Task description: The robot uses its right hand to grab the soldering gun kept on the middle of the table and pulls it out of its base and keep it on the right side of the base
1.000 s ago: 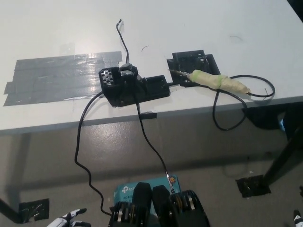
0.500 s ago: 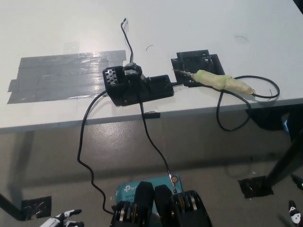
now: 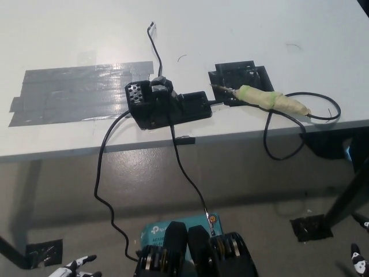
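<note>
The soldering gun (image 3: pixel 271 99), its handle wrapped in pale green and cream tape, lies flat on the white table (image 3: pixel 230 34). Its metal tip rests on a black tape patch (image 3: pixel 239 74) just right of the black base (image 3: pixel 167 105). The gun's black cord (image 3: pixel 277 151) loops over the table's front edge. Neither hand is near them. My white left hand (image 3: pixel 75 268) hangs low at the bottom left, its fingers apart and empty. Only a sliver of my right hand (image 3: pixel 358 262) shows at the bottom right corner.
A broad strip of grey tape (image 3: pixel 75 92) covers the table left of the base. Two black cables (image 3: pixel 101 173) drop from the base to the floor. A teal box (image 3: pixel 155 232) lies on the floor below. A black table leg (image 3: pixel 346 202) stands at right.
The whole picture shifted a little since a second ago, so the camera moved. The gun, base and cords have kept their places. Both hands stay low at the bottom edge.
</note>
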`<state>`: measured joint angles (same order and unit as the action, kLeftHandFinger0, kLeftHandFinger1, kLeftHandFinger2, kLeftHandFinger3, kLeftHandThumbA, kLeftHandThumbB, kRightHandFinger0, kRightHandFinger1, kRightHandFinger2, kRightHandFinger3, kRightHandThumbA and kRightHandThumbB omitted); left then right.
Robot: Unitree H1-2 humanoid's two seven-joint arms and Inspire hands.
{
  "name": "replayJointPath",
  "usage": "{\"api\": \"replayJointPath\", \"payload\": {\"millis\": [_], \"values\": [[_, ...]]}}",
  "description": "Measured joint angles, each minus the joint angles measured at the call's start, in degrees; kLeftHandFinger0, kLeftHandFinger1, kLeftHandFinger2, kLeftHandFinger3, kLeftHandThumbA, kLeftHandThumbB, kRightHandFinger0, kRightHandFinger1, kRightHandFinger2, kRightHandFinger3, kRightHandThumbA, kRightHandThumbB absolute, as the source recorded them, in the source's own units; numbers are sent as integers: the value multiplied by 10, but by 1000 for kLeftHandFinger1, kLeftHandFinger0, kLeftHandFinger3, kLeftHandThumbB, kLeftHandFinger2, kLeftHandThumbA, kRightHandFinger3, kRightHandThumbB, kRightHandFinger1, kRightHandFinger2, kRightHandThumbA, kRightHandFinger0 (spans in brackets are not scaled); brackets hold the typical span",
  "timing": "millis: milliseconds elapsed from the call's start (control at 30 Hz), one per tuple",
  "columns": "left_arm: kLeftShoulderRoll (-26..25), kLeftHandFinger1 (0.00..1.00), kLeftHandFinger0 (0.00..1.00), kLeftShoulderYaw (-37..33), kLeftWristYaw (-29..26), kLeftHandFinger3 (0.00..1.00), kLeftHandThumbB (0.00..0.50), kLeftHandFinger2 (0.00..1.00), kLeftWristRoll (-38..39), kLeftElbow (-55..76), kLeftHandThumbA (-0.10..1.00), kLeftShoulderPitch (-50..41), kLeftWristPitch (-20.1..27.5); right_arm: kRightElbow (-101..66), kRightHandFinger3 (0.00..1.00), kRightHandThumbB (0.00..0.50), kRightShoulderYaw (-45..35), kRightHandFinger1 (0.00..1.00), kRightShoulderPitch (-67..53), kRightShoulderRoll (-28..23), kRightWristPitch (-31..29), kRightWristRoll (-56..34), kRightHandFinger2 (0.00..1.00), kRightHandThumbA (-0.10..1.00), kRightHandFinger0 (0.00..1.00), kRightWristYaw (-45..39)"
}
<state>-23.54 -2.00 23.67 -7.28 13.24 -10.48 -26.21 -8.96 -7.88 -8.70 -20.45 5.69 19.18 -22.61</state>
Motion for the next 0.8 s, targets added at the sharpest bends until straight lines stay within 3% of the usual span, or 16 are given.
{"api": "replayJointPath", "payload": {"millis": [333,533,700,800], "values": [[0,639,539,-2,0,907,286,717,0,10,587,1,0,-7,1000,186,15,1000,-1,-22,12,-9,1000,98,1000,-2],[-1,660,544,-5,1,860,285,737,0,13,566,2,0,-18,1000,173,29,1000,-1,-41,33,-13,1000,112,1000,-10],[-1,653,554,-5,1,923,287,748,1,13,572,2,0,-25,1000,163,40,1000,-1,-51,54,-19,1000,133,1000,-16],[-1,637,542,-5,2,866,286,720,1,13,575,2,0,-26,1000,156,50,1000,-1,-58,64,-23,1000,141,983,-23]]}}
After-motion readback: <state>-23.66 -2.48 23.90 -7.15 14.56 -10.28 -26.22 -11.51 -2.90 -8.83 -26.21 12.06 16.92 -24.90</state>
